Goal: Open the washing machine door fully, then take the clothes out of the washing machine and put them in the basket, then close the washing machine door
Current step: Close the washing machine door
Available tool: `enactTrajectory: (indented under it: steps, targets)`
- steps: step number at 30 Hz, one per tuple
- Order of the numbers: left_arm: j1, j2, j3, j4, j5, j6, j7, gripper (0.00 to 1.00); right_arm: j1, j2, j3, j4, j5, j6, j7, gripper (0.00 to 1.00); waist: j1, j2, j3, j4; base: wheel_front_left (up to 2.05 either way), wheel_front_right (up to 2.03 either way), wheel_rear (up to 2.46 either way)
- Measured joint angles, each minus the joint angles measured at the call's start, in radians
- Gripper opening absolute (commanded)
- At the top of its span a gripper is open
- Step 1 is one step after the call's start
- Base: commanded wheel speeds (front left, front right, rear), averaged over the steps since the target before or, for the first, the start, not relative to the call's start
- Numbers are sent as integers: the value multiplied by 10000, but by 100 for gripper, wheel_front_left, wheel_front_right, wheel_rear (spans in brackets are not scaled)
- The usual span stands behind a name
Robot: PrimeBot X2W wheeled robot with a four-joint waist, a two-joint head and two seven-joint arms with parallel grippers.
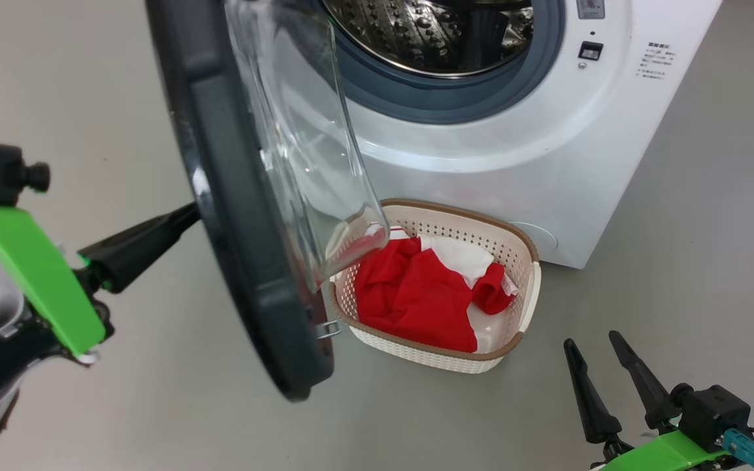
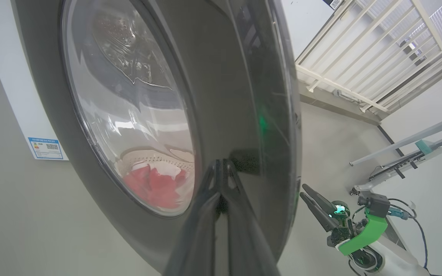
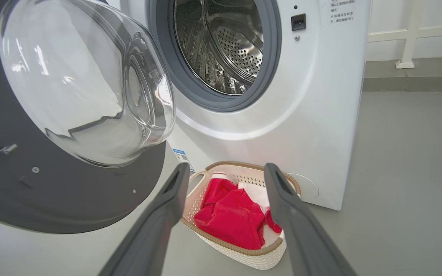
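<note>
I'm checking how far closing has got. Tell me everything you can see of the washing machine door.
The washing machine door is round, with a wide glossy black rim and a bulging clear glass bowl. A metal latch hook sticks from its free edge. It stands swung out, partly open, beside the basket. The left gripper, fingers shut, touches its outer face.

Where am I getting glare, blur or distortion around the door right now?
Head view: the glass of the washing machine door smears the basket edge behind it. Left wrist view: wide-angle bends the door, and its glossy rim mirrors the shut left tool, which blurs up close. Right wrist view: sharp, bright highlights on the glass; open right tool slightly soft.
</note>
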Motion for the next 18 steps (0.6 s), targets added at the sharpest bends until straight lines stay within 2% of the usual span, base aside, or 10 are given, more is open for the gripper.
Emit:
enactTrajectory:
  steps: [7,18]
  targets:
    - [-421,-169,-491,-221,8,-4,-573,0,-8,8,-69,-38,-8,0,0,100,0,0,151,-115,0,0,0]
    - [-364,-17,-1032,192,-2,-10,-1772,0,-10,50,-142,-33,-13,0,0,100,0,0,87,-65,0,0,0]
